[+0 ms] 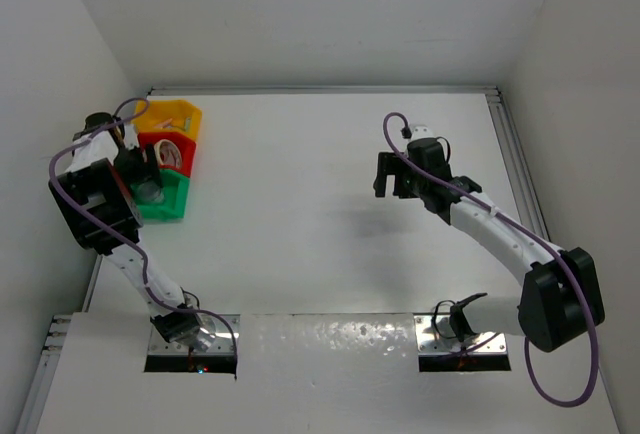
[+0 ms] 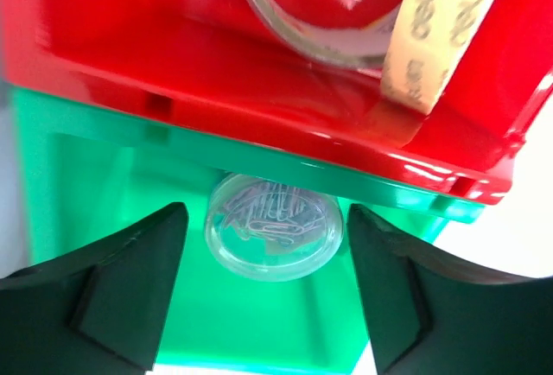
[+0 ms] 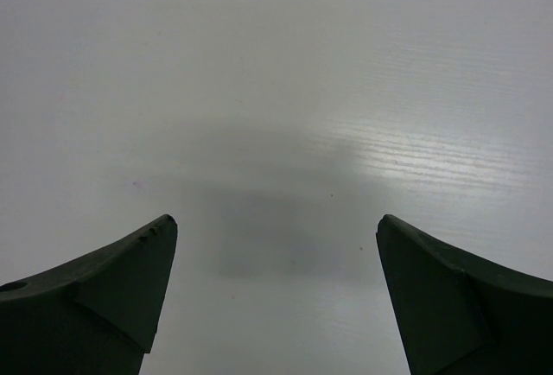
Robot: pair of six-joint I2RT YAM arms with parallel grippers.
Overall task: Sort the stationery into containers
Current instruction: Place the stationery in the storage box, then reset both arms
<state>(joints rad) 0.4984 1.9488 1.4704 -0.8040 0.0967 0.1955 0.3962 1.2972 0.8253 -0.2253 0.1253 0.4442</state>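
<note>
Looking down from the top view, 3 joined bins stand at the far left: yellow bin (image 1: 178,112), red bin (image 1: 190,151), green bin (image 1: 172,210). The left gripper (image 1: 143,178) hangs over the seam of red and green; how its jaws stand cannot be told from there. The right gripper (image 1: 394,190) hovers over the table (image 1: 300,214), well apart from the bins.

From the left wrist, the jaws stand wide apart. A clear round case (image 2: 272,228) of paper clips lies in the green bin, centred between the jaws and level with their tips. It has a gap on each side and touches neither finger. Beyond the jaws, the red bin holds a clear ring (image 2: 298,34) and a tan ring (image 2: 436,38) off to the right.

From the right wrist, the jaws are spread with only table between them.

As I judge it, the case lies loose. A skewed retreat could let a finger clip it and roll it out the open front. A finger could also snag the red lip and shove all 3 bins.
</note>
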